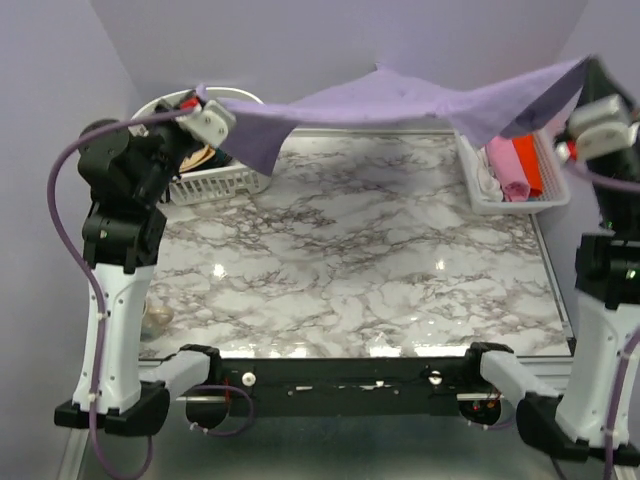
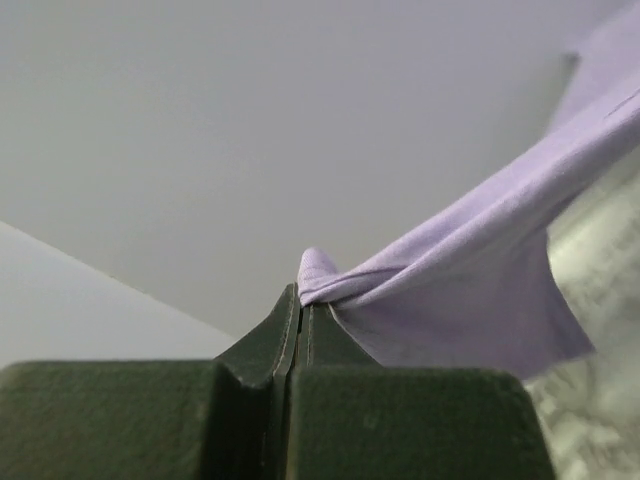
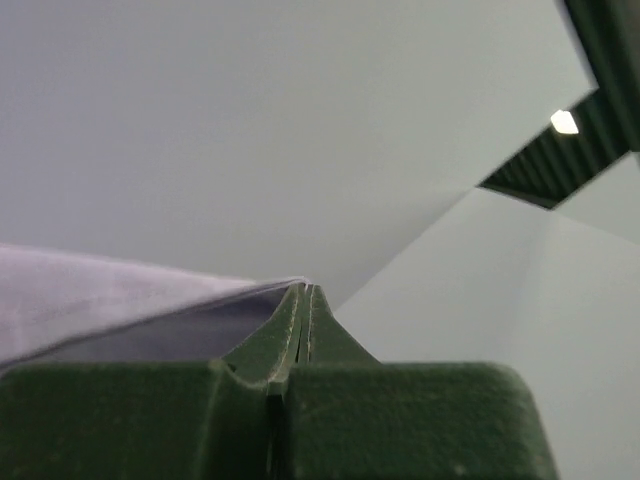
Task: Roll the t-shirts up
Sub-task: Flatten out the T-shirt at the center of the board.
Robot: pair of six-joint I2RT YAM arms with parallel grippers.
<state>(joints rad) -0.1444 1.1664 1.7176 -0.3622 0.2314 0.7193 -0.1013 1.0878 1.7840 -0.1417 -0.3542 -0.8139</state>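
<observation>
T-shirt [image 1: 400,105] stretched in air, 10 to 2 o'clock over table [image 1: 350,270]. Left gripper [image 2: 303,300] pinches one corner, right gripper [image 3: 305,292] other. Step seems spreading; next needs lowering flat, no slack.

1 t-shirt [image 1: 400,100], 2 baskets [image 1: 215,183] [image 1: 530,203]

A grey-veined marble desk [image 1: 350,270] carries a white slatted plastic basket [image 1: 215,183] rear left. A white plastic tray [image 1: 520,204] rear right holds a pink cloth bundle [image 1: 505,172] and an orange-red cloth bundle [image 1: 529,163].

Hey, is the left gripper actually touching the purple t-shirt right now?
Touching. In the left wrist view the left gripper is shut on a bunched corner of the t-shirt, with no gap between them.
</observation>
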